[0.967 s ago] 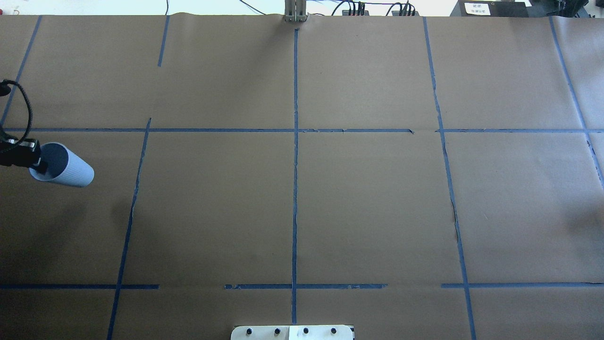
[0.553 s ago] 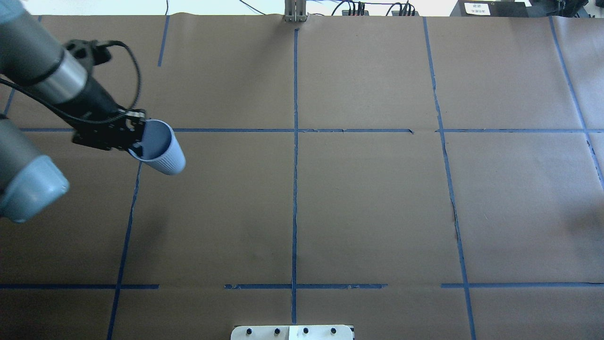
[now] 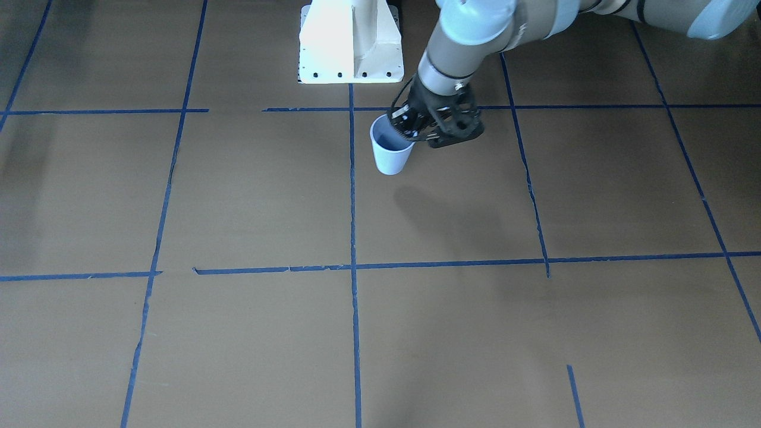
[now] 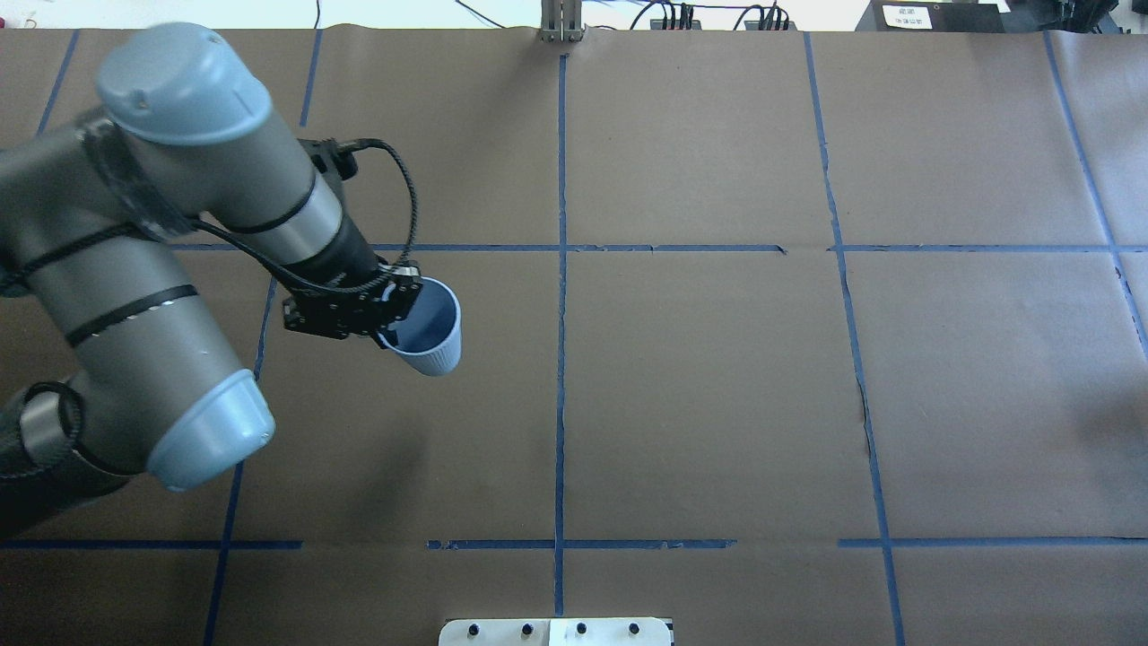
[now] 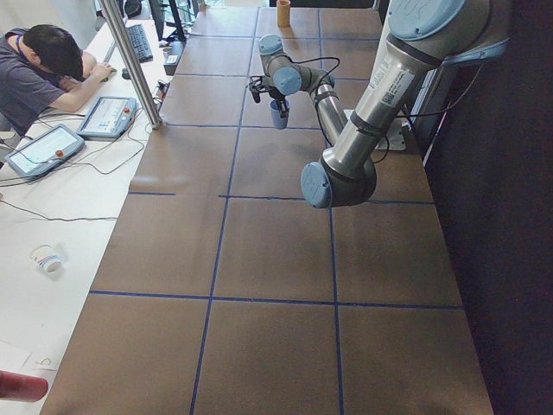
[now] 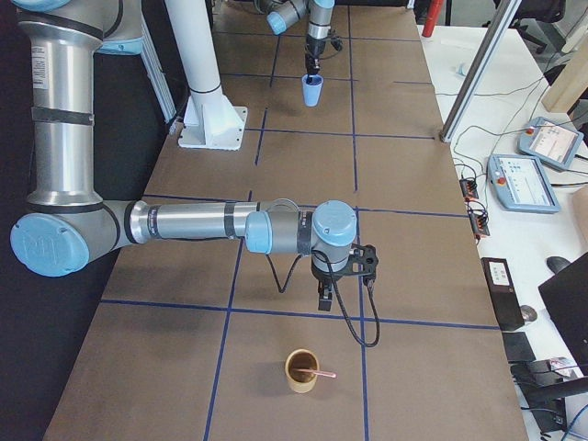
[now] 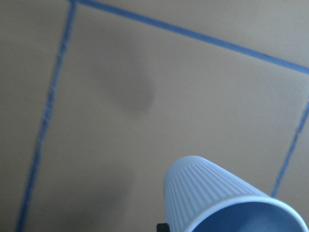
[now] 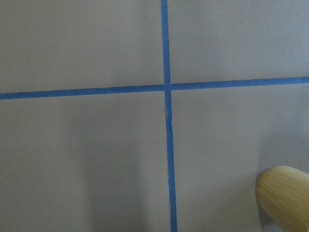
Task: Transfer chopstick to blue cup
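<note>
The pale blue ribbed cup (image 4: 430,336) hangs above the brown table, left of the centre tape line, tilted with its mouth up. My left gripper (image 4: 393,314) is shut on its rim; one finger (image 3: 403,126) reaches inside the mouth. The cup (image 3: 390,151) casts a shadow on the paper below, and its ribbed wall shows at the left wrist view's lower right. The orange-pink chopstick (image 6: 320,373) leans in a brown bamboo cup (image 6: 300,370) at the table's right end. My right gripper (image 6: 324,301) hovers just beyond that cup; it is open.
Blue tape lines grid the brown paper. The white robot base (image 3: 351,44) stands at the near edge. The bamboo cup (image 8: 285,198) shows at the right wrist view's lower right. A person (image 5: 39,73) sits at a side table with tablets, and a metal post (image 5: 134,60) stands there.
My left arm swung in from the table's left edge toward the centre with the blue cup. The cup has turned only a little.
</note>
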Robot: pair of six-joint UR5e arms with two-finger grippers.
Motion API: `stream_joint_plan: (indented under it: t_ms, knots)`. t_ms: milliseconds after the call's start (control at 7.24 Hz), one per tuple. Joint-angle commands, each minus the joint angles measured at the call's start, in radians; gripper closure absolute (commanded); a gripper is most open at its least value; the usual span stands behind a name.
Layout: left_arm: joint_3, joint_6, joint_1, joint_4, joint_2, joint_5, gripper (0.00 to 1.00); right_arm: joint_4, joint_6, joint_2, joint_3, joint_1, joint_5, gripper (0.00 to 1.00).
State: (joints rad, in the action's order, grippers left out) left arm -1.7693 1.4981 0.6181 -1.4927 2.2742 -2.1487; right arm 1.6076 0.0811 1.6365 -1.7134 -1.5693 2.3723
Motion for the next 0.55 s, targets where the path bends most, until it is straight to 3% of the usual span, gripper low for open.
stream_joint_plan:
  t_ms: [0,276,414]
  knots:
    - [0.177,0.051,-0.038,-0.112,0.099,0.043,1.00,0.000,0.000,0.000,0.001,0.000,0.001,0.00]
    - [0.188,0.053,-0.058,-0.135,0.094,0.062,0.99,0.000,-0.001,0.000,0.003,0.000,0.001,0.00]
    - [0.188,0.053,-0.060,-0.135,0.094,0.063,0.94,0.000,-0.001,-0.001,0.003,0.000,0.001,0.00]
